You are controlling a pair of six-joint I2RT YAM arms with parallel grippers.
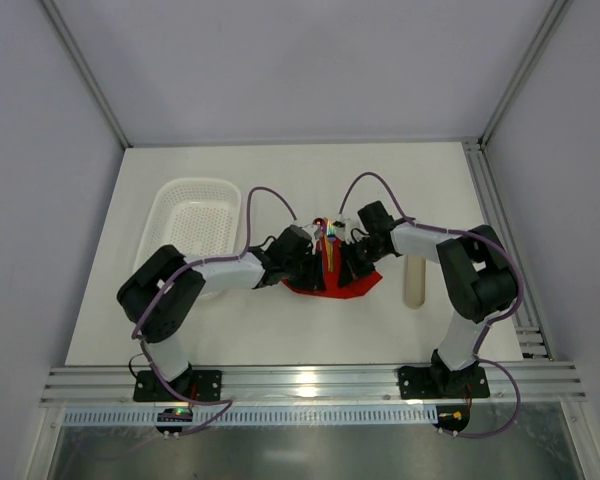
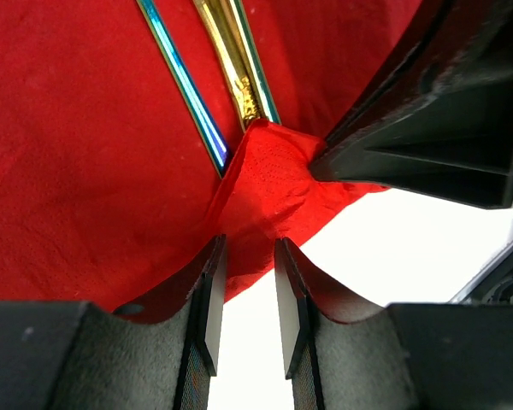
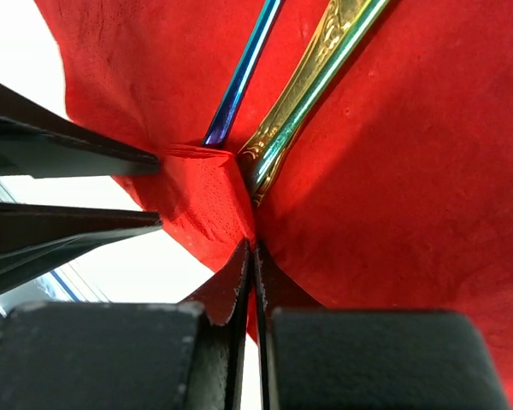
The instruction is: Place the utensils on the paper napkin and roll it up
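The left tool (image 2: 248, 249) stands part open, its jaws astride the near edge of the paper napkin (image 2: 85, 171) on the worktop (image 2: 393, 248), clamping nothing. The utensils (image 2: 231, 60) lie on the napkin, long axes running away from the arms, handle ends under a folded corner. The right tool (image 3: 253, 256), equally near, is clenched on that corner.

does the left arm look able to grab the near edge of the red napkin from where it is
Probably yes: the left pincer is open, with the near edge of the paper napkin right at its fingertips. The right pincer, shut on the fold beside it, crowds but does not block it.
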